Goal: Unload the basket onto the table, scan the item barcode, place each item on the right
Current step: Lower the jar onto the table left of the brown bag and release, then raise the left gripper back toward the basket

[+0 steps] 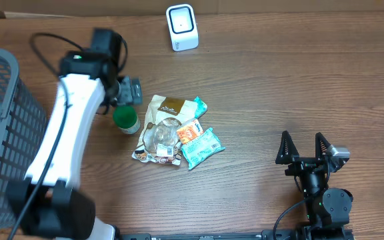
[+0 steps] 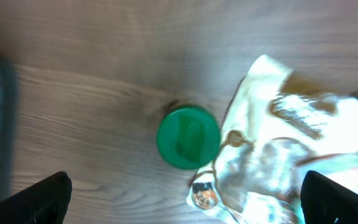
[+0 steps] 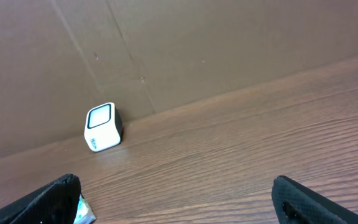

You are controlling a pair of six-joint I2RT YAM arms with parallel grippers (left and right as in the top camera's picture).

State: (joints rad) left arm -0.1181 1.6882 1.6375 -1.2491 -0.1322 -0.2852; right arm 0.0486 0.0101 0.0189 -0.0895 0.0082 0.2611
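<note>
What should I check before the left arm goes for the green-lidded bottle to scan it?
1. Left gripper open: ok, fingers spread wide, nothing held.
2. Green-lidded bottle reachable: ok, upright, centred in the left wrist view.
3. Room around the bottle: not ok, packet pile crowds one side.
4. Barcode position: cannot tell, only the lid and part of the side show.
5. Scanner approach: ok, nothing stands in front of it.
6. Right gripper out of the way: ok, open, well apart from the pile.
</note>
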